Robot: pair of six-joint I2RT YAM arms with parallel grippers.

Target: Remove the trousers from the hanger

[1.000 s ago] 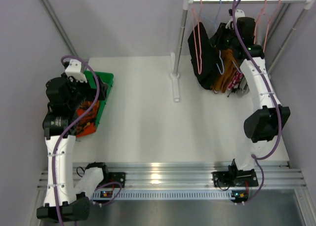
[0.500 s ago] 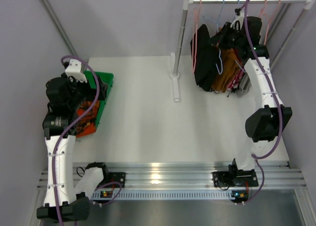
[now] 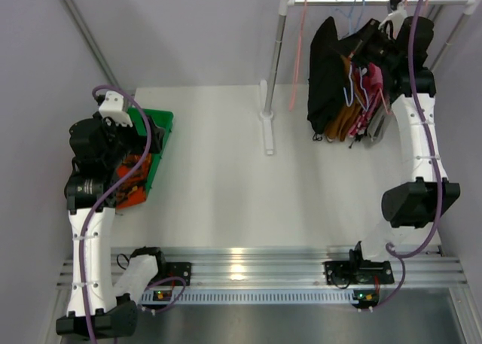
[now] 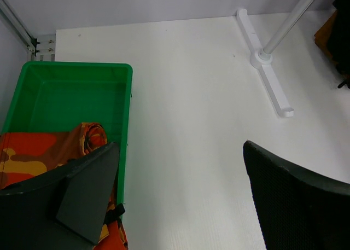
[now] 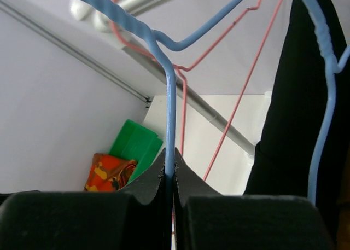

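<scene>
Trousers point(image 3: 331, 95), small, soft cloth, five pairs.

Location: four pairs are hung in a bunch from the rail point(image 3: 339, 0) over the far right corner of the tabletop point(image 3: 226, 171). These are a black pair point(image 3: 324, 73), a mustard-brown pair point(image 3: 347, 122), a red-pink floral pair point(image 3: 372, 88) and a grey pair. An orange patterned pair point(image 4: 38, 151) is already laid in the green tray point(image 4: 76, 65) at the left edge.

Hands: the right hand point(image 5: 169, 168) is raised beside the rail, with its fingers pinched shut on the wire of a blue hanger point(image 5: 170, 97). Which pair that hanger carries cannot be told. The left hand point(image 4: 179, 151) is held fully open over the tray and nothing is gripped in it.

Handling, as judged: the cloth is light, limp and unbreakable, and is expected to drape, fold and snag on the wire rather than slide off cleanly. The hangers are thin and free to swing.

Hold advised: a pinch on a bunched fold of one leg or the waistband, below the hanger bar. The cloth is best drawn off sideways while the hanger is kept steady.
</scene>
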